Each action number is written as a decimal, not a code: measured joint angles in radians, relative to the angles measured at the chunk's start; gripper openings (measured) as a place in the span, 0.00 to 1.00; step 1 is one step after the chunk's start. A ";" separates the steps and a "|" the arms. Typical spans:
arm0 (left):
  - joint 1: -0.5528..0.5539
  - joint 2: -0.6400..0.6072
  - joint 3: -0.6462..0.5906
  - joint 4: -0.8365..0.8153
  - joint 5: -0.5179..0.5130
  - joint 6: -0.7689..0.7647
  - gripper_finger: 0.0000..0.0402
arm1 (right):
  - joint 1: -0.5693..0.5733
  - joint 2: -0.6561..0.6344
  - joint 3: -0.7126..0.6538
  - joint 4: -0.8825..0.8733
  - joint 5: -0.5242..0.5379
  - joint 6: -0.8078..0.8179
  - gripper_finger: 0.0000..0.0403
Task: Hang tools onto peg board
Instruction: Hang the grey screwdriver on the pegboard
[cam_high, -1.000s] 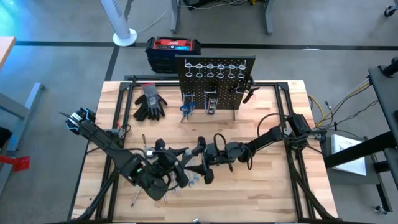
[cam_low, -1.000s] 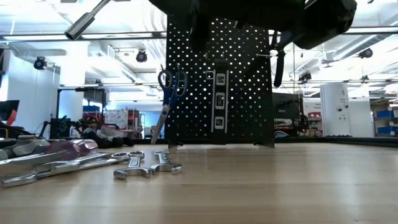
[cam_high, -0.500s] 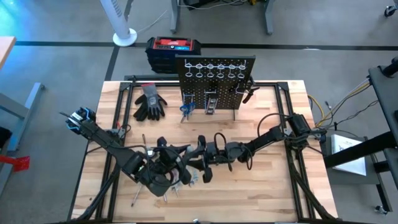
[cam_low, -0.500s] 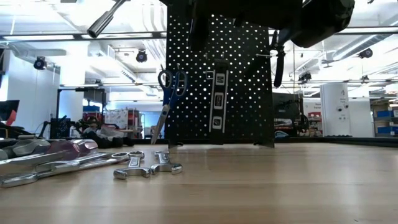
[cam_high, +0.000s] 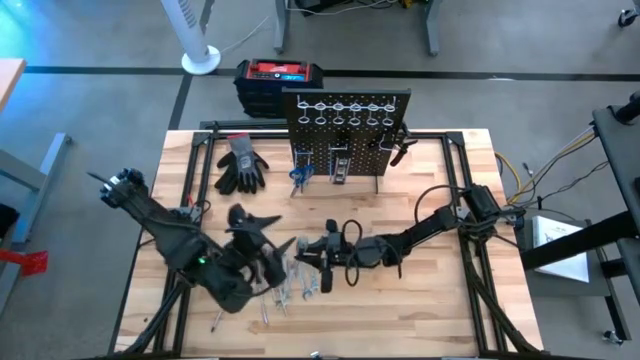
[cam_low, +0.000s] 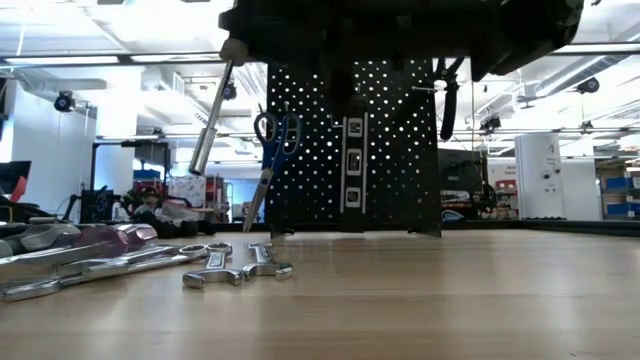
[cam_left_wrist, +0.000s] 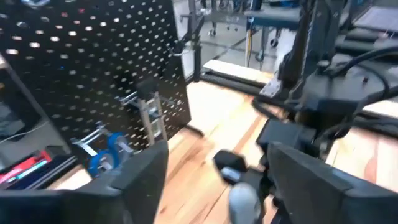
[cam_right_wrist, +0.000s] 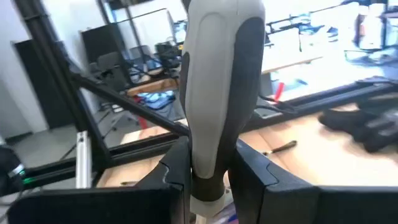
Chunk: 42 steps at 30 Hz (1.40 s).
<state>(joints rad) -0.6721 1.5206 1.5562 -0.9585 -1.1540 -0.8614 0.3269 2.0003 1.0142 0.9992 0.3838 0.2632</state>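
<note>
Now at the right tool (cam_right_wrist: 208, 180): it is clenching tight on the fat grey and white handle of a screwdriver (cam_right_wrist: 217, 81).
Screwdriver: it is hanging up off the table (cam_high: 420, 310), and in the low view its thin metal rod is tilting down.
Left tool (cam_left_wrist: 217, 180): it is opening wider, with its two dark fingers (cam_left_wrist: 140, 183) standing wide apart and gripping nothing.
Where the arms are meeting: both are reaching to the middle of the table, a bit toward 6 o'clock, and the two tools are sitting just beside each other.
Peg board (cam_high: 345, 130): it is standing upright at the 12 o'clock edge of the table.
Things hanging on the board: blue-handled scissors (cam_low: 272, 140) are hanging toward its 9 o'clock side, a black level bar (cam_low: 352, 165) is hanging in the middle, and dark pliers (cam_low: 449, 95) are hanging at its 3 o'clock edge.
Wrenches (cam_low: 235, 268): these silver ones are lying flat on the table, near 7 o'clock.
Gloves (cam_high: 241, 165): they are lying at about 11 o'clock on the table, beside the board.
Red-topped box (cam_high: 278, 75): it is sitting on the floor past the 12 o'clock edge.
</note>
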 joint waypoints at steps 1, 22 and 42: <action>-0.008 0.000 0.020 -0.056 -0.001 -0.026 0.70 | 0.001 0.000 0.000 -0.001 0.010 0.005 0.15; -0.106 -0.141 -0.566 -0.279 0.048 -0.791 0.64 | -0.054 -0.292 -0.287 -0.210 0.237 0.263 0.15; -0.105 -0.337 -0.857 -0.066 0.036 -0.771 0.63 | -0.276 -0.429 -0.394 -0.268 0.009 0.331 0.15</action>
<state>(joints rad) -0.7773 1.1839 0.6988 -1.0242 -1.1175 -1.6321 0.0509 1.5711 0.6201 0.7316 0.3931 0.5938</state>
